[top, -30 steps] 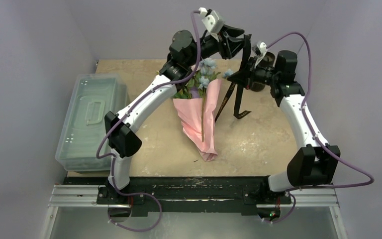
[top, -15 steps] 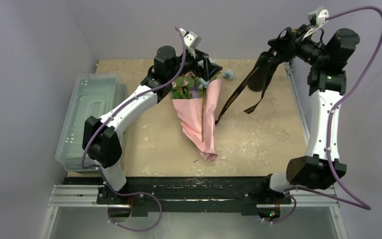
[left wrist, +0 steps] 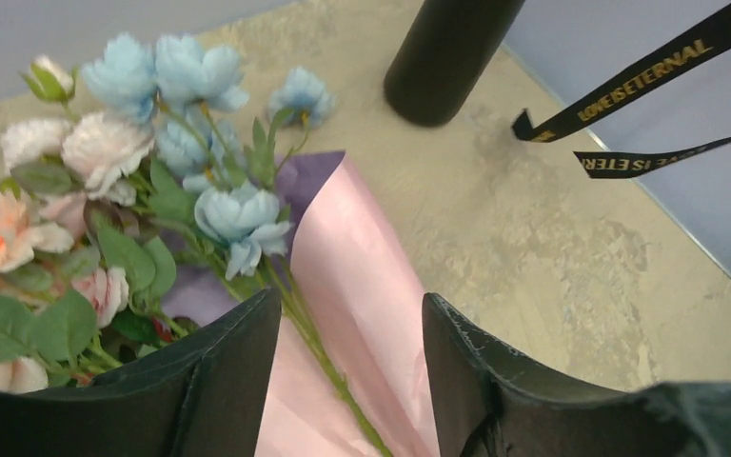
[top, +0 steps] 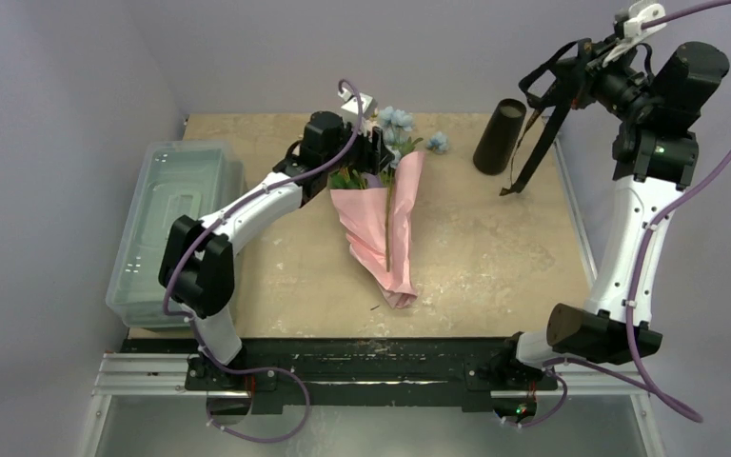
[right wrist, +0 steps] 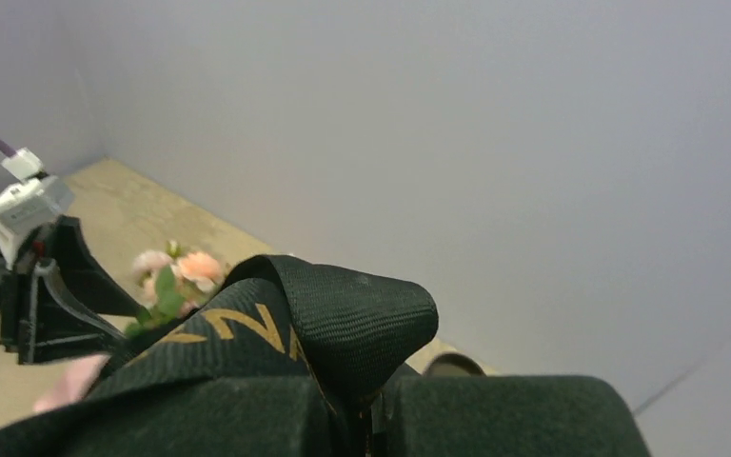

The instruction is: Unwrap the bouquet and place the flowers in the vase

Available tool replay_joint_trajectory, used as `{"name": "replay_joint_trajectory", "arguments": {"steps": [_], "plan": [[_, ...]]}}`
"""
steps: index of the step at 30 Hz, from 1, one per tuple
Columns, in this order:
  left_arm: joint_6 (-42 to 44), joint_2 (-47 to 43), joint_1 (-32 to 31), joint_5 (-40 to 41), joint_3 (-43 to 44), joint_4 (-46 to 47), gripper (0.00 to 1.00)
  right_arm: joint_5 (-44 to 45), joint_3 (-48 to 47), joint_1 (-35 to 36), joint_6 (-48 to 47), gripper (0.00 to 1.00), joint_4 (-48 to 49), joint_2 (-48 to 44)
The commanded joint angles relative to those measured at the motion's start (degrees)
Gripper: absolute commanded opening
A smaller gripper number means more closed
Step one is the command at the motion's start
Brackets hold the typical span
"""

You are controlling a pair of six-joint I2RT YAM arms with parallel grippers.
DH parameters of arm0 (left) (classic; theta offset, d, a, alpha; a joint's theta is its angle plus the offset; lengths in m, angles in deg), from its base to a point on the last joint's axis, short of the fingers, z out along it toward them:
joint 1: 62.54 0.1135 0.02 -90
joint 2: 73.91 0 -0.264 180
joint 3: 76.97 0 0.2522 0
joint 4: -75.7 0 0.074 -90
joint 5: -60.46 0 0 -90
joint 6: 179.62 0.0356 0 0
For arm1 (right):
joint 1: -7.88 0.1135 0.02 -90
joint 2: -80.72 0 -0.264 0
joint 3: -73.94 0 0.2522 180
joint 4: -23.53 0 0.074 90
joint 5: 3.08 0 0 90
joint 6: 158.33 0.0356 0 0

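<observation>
1. Nearest the arm bases, I see the bouquet [top: 381,233] lying flat on the table [top: 495,276], roughly central. Its pointed end faces me and its open end faces away. The pink paper [top: 371,224] is wrapped around the stems.

2. To the left, a clear lidded bin [top: 171,224] sits along the table's left edge, well apart from the bouquet.

3. Farther back, the flowers [top: 395,124] fan out of the open end of the paper. In the left wrist view the pale blue blooms lie toward the rear, and the pink and peach ones are on the left.

4. The left gripper [top: 381,152] is held well above the open end of the wrap. Its jaws stand apart, released, and it holds nothing. In the left wrist view the paper's edge and a green stem show in the gap. I cannot tell whether the fingers [left wrist: 228,381] touch the paper.

5. The vase [top: 498,135] stands upright at the far right of the table, apart from the flowers.

6. The right gripper [top: 585,81] is raised high at the far right. It is clenched on the black ribbon [top: 533,143], which is bunched between its fingers with gold lettering showing. The loose ends hang down just beside the vase, clear of the bouquet.
</observation>
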Motion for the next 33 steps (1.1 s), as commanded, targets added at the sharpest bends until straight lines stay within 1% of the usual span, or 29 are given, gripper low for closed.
{"name": "replay_joint_trajectory", "arguments": {"steps": [1, 5, 6, 9, 10, 13, 14, 16, 19, 22, 25, 27, 29, 31, 33], "plan": [[0.7, 4.2, 0.2, 4.1, 1.3, -6.8, 0.54, 7.5, 3.8, -0.1, -13.7, 0.0, -15.1, 1.1], [-0.1, 8.8, 0.1, 5.7, 3.0, -9.7, 0.51, 10.9, 15.6, 0.0, -22.6, 0.0, -20.2, -1.3], [-0.4, 9.9, 0.1, 5.9, 3.4, -10.3, 0.51, 11.5, 18.2, 0.2, -23.9, 0.08, -20.9, -1.6], [-0.4, 13.3, -0.2, 6.1, 5.7, -11.8, 0.52, 13.9, 24.3, 1.3, -28.9, 0.57, -24.2, -1.0], [0.0, 14.2, -0.5, 6.3, 6.3, -12.2, 0.53, 14.8, 25.1, 1.8, -30.6, 0.68, -25.7, -0.5], [1.0, 16.2, -1.4, 7.3, 7.8, -12.8, 0.56, 15.6, 26.8, 3.2, -31.5, 0.86, -26.8, 0.1], [1.4, 16.7, -1.7, 8.1, 8.2, -12.9, 0.58, 15.1, 27.0, 4.0, -31.2, 0.88, -26.7, 0.2], [1.8, 17.6, -1.8, 10.0, 9.0, -13.4, 0.61, 14.3, 27.5, 7.1, -29.2, 0.9, -25.7, 0.1], [2.1, 17.8, -2.0, 9.9, 8.9, -13.4, 0.63, 11.5, 28.8, 13.2, -24.8, 0.89, -22.6, 0.1], [4.1, 17.6, -3.2, 11.7, 8.8, -14.1, 0.63, 6.5, 29.6, 19.0, -19.1, 0.84, -17.9, 1.1], [5.1, 17.5, -4.0, 14.3, 7.9, -14.1, 0.68, -1.1, 30.1, 22.3, -13.2, 0.74, -13.3, 3.5], [5.7, 17.2, -4.2, 14.8, 7.0, -13.8, 0.72, -4.4, 31.0, 24.2, -8.3, 0.72, -8.6, 5.4], [6.2, 17.0, -4.2, 17.1, 6.3, -13.4, 0.76, -3.8, 32.5, 26.8, -3.0, 0.74, -3.6, 6.8], [6.4, 16.7, -4.1, 17.5, 5.4, -12.5, 0.77, 0.1, 34.2, 29.2, 2.0, 0.76, 1.1, 8.1], [6.2, 16.4, -4.2, 17.5, 4.2, -10.7, 0.79, 2.9, 36.2, 30.0, 9.4, 0.79, 5.6, 9.4]]}}
